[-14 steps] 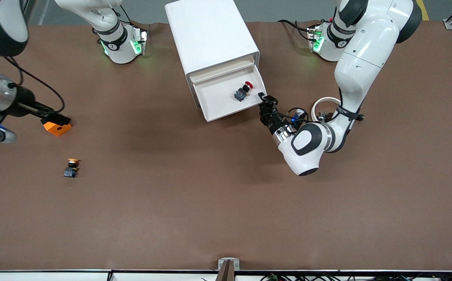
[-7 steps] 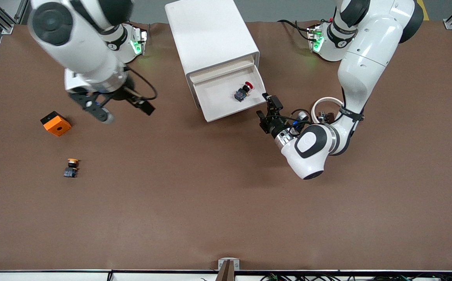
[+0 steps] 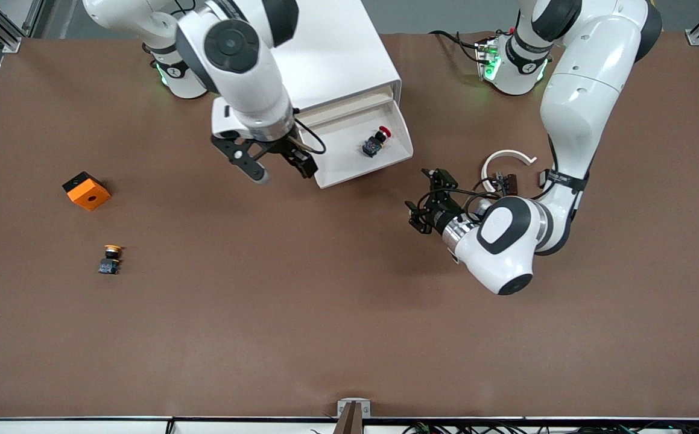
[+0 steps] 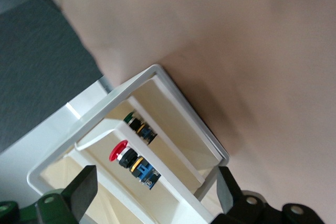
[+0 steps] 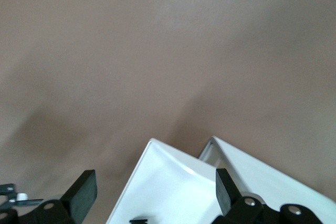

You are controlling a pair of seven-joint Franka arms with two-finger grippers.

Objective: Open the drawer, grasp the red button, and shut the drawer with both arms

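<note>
Left gripper (image 3: 430, 202), jaws spread and empty, hangs over the table (image 3: 325, 313) near the drawer (image 3: 406, 135). I see the right gripper (image 3: 277, 166) open over the drawer's corner; the button (image 3: 376, 142) lies in the drawer.

The two large white jointed robot arms (image 3: 572, 102) are showing hard, glossy shells with black discs at the joints. The brown table covering (image 3: 349, 325) is looking matt and faintly grainy, like cloth or paper. At upper centre, the big white boxy cabinet (image 3: 325, 54) is looking like smooth, semi-matt plastic, its cream-sided open top drawer (image 3: 349, 166) likewise. The orange block (image 3: 87, 191) is appearing matt.
</note>
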